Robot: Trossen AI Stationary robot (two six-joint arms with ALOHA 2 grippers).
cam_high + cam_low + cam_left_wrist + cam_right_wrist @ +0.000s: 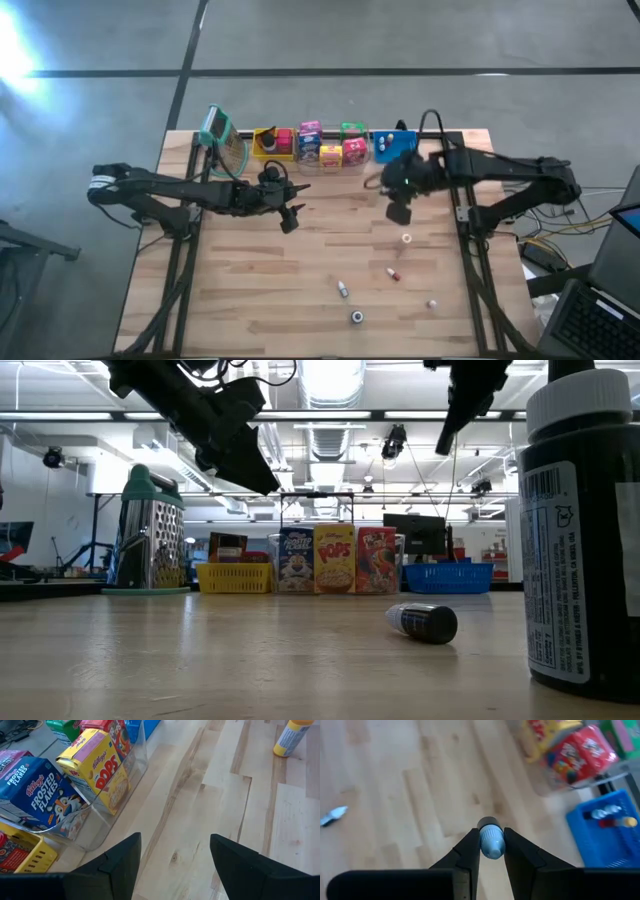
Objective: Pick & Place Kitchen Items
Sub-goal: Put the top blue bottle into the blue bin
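Right claw (492,851) grips a small blue-capped bottle (491,840); left claw (172,851) hangs open, empty.

- A robotics lab or workshop hall.
- Ceiling (330,420) with exposed ducts and strip lights.
- Bare concrete floor (400,40).
- Monitors (420,535) behind the table (330,250).

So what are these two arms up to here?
They are sorting toy groceries into bins along the table's far edge. The right gripper holds a small blue-capped bottle in the air near the blue bin. The left gripper hovers open and empty by the clear bin of cereal boxes. A few small bottles lie on the table.
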